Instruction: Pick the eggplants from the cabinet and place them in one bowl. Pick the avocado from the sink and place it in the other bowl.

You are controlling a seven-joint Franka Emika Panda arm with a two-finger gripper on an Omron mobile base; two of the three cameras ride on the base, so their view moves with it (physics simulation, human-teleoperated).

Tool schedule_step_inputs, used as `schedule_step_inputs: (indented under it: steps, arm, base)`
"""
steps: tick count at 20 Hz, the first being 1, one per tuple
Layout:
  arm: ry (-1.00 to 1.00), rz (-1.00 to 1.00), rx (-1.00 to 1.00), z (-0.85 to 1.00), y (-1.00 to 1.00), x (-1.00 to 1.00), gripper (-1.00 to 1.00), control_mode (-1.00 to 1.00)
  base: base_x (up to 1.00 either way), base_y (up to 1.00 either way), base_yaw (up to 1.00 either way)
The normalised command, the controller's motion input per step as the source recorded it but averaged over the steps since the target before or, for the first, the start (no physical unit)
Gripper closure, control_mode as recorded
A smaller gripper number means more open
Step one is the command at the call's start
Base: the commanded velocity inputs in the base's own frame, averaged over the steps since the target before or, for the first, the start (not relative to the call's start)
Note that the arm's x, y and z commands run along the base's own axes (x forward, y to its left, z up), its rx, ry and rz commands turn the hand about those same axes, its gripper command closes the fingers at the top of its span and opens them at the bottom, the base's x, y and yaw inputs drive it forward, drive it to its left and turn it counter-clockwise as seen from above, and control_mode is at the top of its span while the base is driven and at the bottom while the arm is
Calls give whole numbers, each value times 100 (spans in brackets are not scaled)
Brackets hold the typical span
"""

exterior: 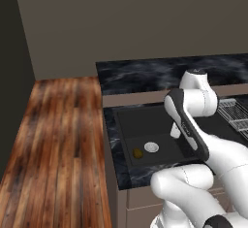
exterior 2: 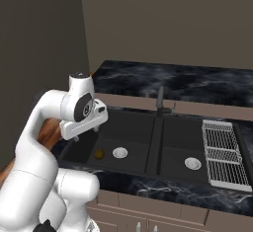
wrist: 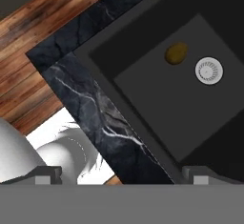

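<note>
My gripper (exterior 2: 79, 133) hangs open and empty above the counter's front edge, with the avocado (exterior 2: 99, 153) lying ahead in the sink's left basin, just left of the drain (exterior 2: 120, 152).

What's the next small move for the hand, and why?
Probably move the hand forward and left, over the left sink basin toward the avocado. It is open and empty, well above the counter's front edge, and the avocado lies free on the basin floor beside the drain.

Avocado (wrist: 176, 54) on sink (wrist: 157, 101) floor beside drain (wrist: 208, 70); jaws apart, empty.
</note>
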Motion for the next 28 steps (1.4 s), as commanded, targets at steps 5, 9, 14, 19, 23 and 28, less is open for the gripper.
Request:
schedule_step_inputs:
  steps: [5, 9, 14, 19, 23, 28]
  arm:
    - [5, 11, 0, -11, 3, 23, -100, -100]
    - [3, 8, 0, -9, 4, 34, -100, -100]
    - [1, 8, 0, -3, 0, 32, -100, -100]
    - [0, 7, 0, -10, 0, 21, -100, -100]
    - [0, 3, -2, -14, 0, 14, -100, -100]
    - [0, 2, -4, -15, 0, 15, -100, -100]
  base:
    - [0, 0, 0]
    - [0, 0, 0]
    - [0, 0, 0]
    - [0, 0, 0]
    - [0, 0, 0]
    - [0, 0, 0]
